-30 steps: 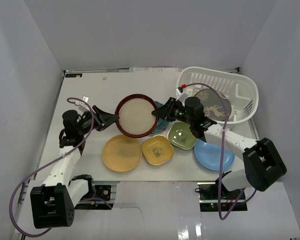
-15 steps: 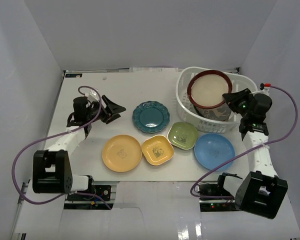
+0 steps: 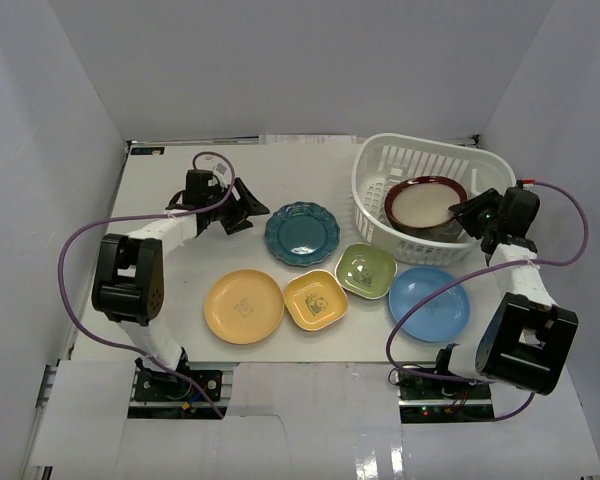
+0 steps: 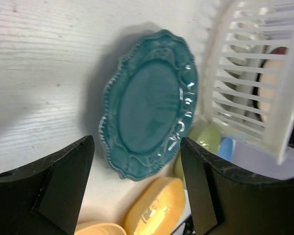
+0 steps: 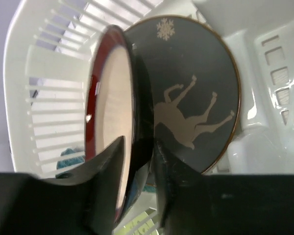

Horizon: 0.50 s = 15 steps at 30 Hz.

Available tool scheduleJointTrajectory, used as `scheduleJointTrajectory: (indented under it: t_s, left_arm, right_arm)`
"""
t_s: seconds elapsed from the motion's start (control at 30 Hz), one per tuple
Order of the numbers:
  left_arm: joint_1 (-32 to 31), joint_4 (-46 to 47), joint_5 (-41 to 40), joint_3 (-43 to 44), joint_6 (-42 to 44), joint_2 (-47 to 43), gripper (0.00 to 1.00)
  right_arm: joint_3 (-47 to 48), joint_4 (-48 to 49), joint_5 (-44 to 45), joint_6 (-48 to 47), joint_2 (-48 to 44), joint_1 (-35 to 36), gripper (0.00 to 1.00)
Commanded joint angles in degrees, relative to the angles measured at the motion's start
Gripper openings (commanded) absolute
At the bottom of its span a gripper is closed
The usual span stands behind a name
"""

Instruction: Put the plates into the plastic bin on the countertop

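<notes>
The white plastic bin (image 3: 492,170) stands at the back right of the countertop (image 3: 170,270). My right gripper (image 3: 470,213) is shut on the rim of the brown-rimmed cream plate (image 3: 424,203), held tilted inside the bin over the dark grey plate (image 5: 196,107). In the right wrist view its fingers (image 5: 110,166) pinch that plate's rim (image 5: 112,98). My left gripper (image 3: 247,208) is open and empty, just left of the scalloped teal plate (image 3: 301,233), which lies flat ahead of the jaws in the left wrist view (image 4: 149,105). No red-patterned plate shows.
The round yellow plate (image 3: 244,306), small square yellow plate (image 3: 315,299), green plate (image 3: 366,270) and light blue plate (image 3: 429,303) lie in a row near the front. Pale grey walls enclose the table. The bin's slotted wall (image 4: 250,73) rises right of the teal plate.
My right gripper has lowered the cream plate deeper into the bin, onto the dark grey plate. My left gripper has moved right, closer to the teal plate.
</notes>
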Motion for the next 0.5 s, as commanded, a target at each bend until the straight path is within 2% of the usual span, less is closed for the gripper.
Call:
scheduleJointTrajectory:
  t_s: [0.0,0.03,0.07,0.1,0.13,0.2,0.23,0.27,0.47]
  left_arm:
    - [-0.63,-4.41,-5.43,2.53,3.74,2.96,0.81]
    - [-0.63,-4.32,-5.78,2.44,3.92,3.58,0.81]
    - [-0.72,-4.32,-5.96,2.44,4.09,4.2,0.81]
    - [-0.72,-4.32,-5.96,2.53,4.18,4.72,0.81]
    - [-0.98,-4.41,-5.7,2.62,4.36,5.77,0.82]
    - [-1.33,-4.41,-5.79,2.97,4.88,6.57,0.81]
    - [-1.51,-4.5,-5.87,3.14,5.06,6.84,0.81]
    - [-1.68,-4.5,-5.61,3.23,5.15,7.45,0.81]
    - [-3.79,-4.67,-5.96,5.43,6.03,11.05,0.8]
  right_arm:
    - [3.7,3.65,3.46,-2.56,-1.42,0.01,0.43]
    - [3.79,2.95,4.08,-3.27,-1.42,0.01,0.51]
    - [4.57,2.25,5.3,-4.58,-1.15,0.01,0.63]
    - [5.02,1.46,6.01,-5.29,-0.98,0.18,0.68]
    - [5.37,0.67,7.15,-6.08,-0.98,0.79,0.81]
    - [7.21,-1.62,12.68,-9.15,-1.15,2.2,0.94]
    - [8.0,-3.19,14.53,-10.12,-0.98,3.6,0.94]
    - [8.79,-5.21,18.98,-10.91,-0.8,3.96,0.9]
    - [12.66,-8.56,25.52,-14.08,0.87,6.24,0.9]
